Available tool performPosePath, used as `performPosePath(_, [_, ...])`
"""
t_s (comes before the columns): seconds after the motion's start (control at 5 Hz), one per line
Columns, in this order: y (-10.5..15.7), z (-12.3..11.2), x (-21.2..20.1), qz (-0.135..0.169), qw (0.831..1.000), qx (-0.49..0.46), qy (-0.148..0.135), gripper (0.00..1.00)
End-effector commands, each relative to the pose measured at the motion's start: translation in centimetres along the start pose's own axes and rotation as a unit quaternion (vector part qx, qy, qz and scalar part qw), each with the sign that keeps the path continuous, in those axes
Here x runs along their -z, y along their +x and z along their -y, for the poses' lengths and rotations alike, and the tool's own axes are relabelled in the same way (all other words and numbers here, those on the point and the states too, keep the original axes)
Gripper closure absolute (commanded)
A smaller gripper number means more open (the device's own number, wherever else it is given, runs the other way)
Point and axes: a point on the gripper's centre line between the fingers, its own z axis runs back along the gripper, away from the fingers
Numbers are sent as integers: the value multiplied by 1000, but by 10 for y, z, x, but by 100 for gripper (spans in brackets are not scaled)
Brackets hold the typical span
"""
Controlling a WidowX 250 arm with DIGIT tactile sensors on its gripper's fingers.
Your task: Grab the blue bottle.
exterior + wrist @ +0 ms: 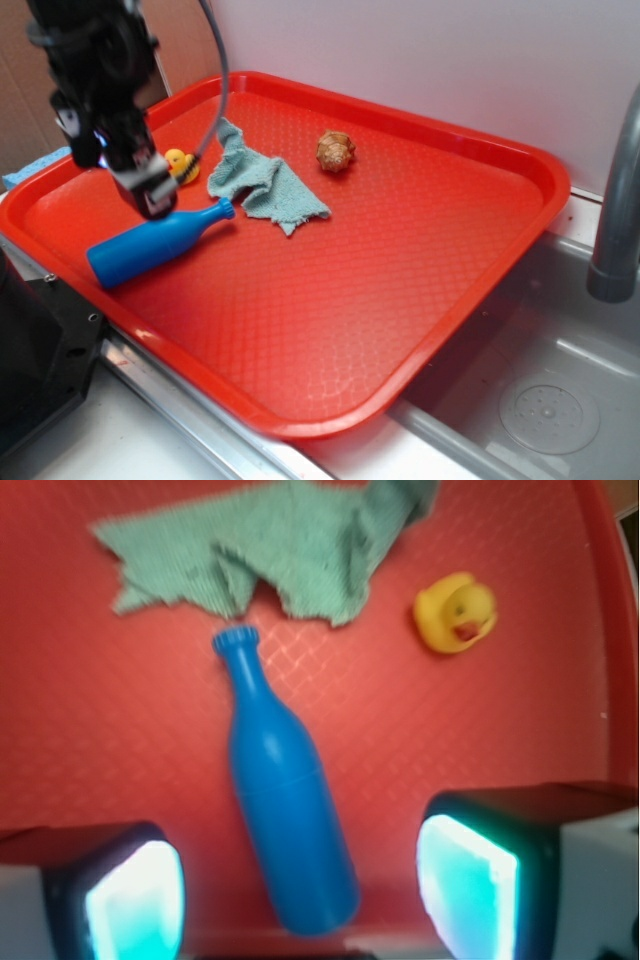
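The pincer hangs wide open above the blue bottle, whose base lies between the fingers. The bottle lies flat on the red tray, its cap pointing at the teal cloth, almost touching it. A yellow duck sits beside. Only the exterior view shows a brown shell-like toy and the sink.

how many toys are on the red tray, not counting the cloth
3. The blue bottle lies near the tray's left edge, the yellow duck behind it, and a brown shell-like toy toward the back. None seem hidden.
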Motion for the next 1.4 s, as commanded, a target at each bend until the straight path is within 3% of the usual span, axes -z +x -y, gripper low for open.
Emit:
performPosePath(0.0, [-1, 1, 36, -25, 999, 23, 5, 0])
performPosePath(0.2, [-2, 1, 48, -42, 999, 23, 12, 0])
performPosePath(0.4, [-2, 1, 52, -44, 998, 26, 21, 55])
performPosePath(0.6, [-3, 2, 56, -46, 998, 23, 25, 100])
performPosePath(0.8, [-3, 2, 49, -48, 998, 23, 13, 100])
performPosePath(1.0, [4, 0, 22, -41, 999, 22, -18, 100])
performPosePath(1.2, [14, -4, -18, -30, 999, -32, -23, 100])
